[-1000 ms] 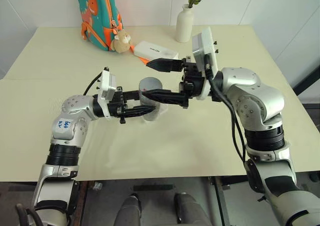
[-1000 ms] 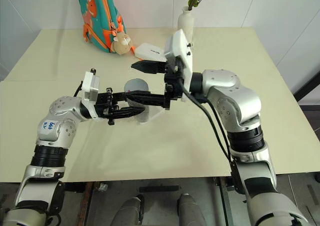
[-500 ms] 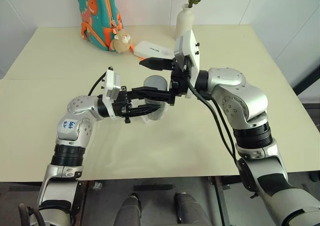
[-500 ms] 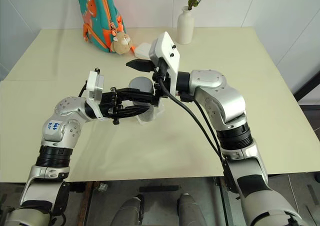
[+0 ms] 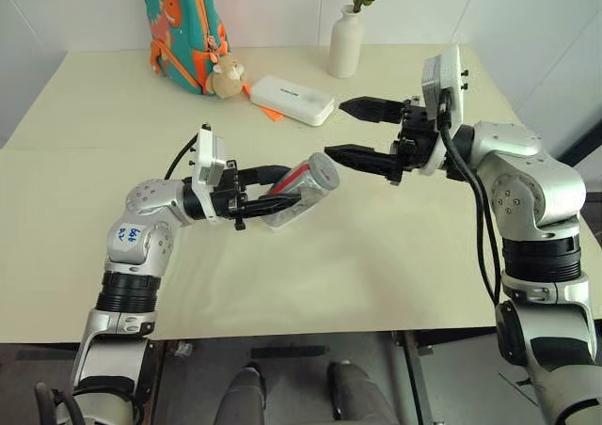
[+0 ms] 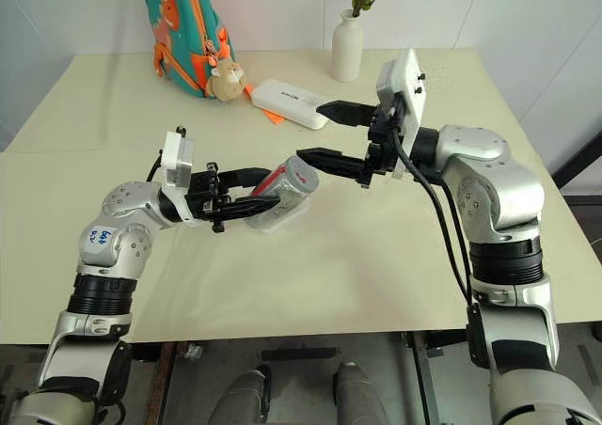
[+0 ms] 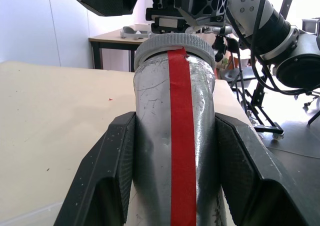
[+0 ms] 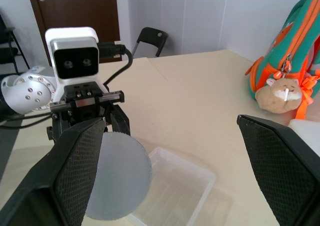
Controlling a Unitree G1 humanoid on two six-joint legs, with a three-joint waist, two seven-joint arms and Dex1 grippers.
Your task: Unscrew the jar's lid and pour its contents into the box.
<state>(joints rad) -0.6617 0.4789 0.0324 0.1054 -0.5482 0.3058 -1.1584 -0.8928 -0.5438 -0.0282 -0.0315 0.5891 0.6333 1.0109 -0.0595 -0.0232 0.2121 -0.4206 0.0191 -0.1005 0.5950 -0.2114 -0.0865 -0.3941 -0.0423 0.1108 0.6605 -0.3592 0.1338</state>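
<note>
My left gripper (image 5: 275, 187) is shut on the silvery jar (image 5: 303, 181), which carries a red stripe and is held tilted above the table. The grey ribbed lid (image 7: 175, 43) sits on the jar's neck and faces my right gripper (image 5: 334, 128). That gripper is open, a short way to the right of the lid and apart from it. In the right wrist view the lid (image 8: 117, 183) shows as a grey disc between the wide fingers (image 8: 75, 171). The clear box (image 8: 180, 181) lies on the table just beneath the jar. The contents are hidden inside the jar.
At the back of the cream table (image 5: 376, 246) stand a teal and orange backpack (image 5: 183, 21) with a plush toy (image 5: 229, 75), a white rectangular case (image 5: 292, 99) and a white flower vase (image 5: 345, 44).
My right gripper has drawn away to the right, off the jar's lid, still open. The left gripper keeps its hold on the jar in the same place.
</note>
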